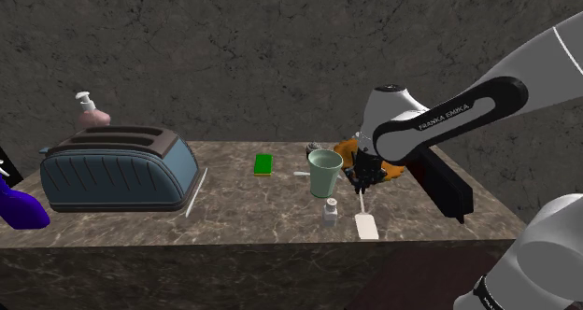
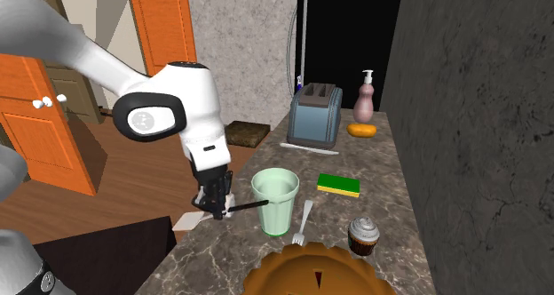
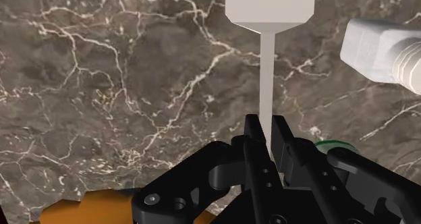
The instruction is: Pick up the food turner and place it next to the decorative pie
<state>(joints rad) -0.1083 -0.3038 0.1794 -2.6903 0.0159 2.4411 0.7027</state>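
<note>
The food turner [image 1: 366,226] is white, with a flat blade and a thin handle. My gripper [image 1: 362,181] is shut on that handle, and the blade points toward the counter's front edge. In the wrist view the fingers [image 3: 254,145] clasp the handle on both sides, with the turner's blade [image 3: 270,7] out ahead of them. In the second exterior view the gripper [image 2: 216,204] holds the turner [image 2: 189,220] near the counter's edge. I cannot tell whether the blade touches the stone. The orange-brown decorative pie [image 2: 315,271] sits close behind the gripper, partly hidden by the hand [image 1: 344,149].
A pale green cup [image 1: 325,172] and a small white bottle [image 1: 330,211] stand right beside the gripper. A fork [image 2: 304,220] and a cupcake [image 2: 363,235] lie near the pie. Farther along are a green sponge [image 1: 263,163], a blue-grey toaster [image 1: 117,171] and a soap dispenser [image 1: 91,112].
</note>
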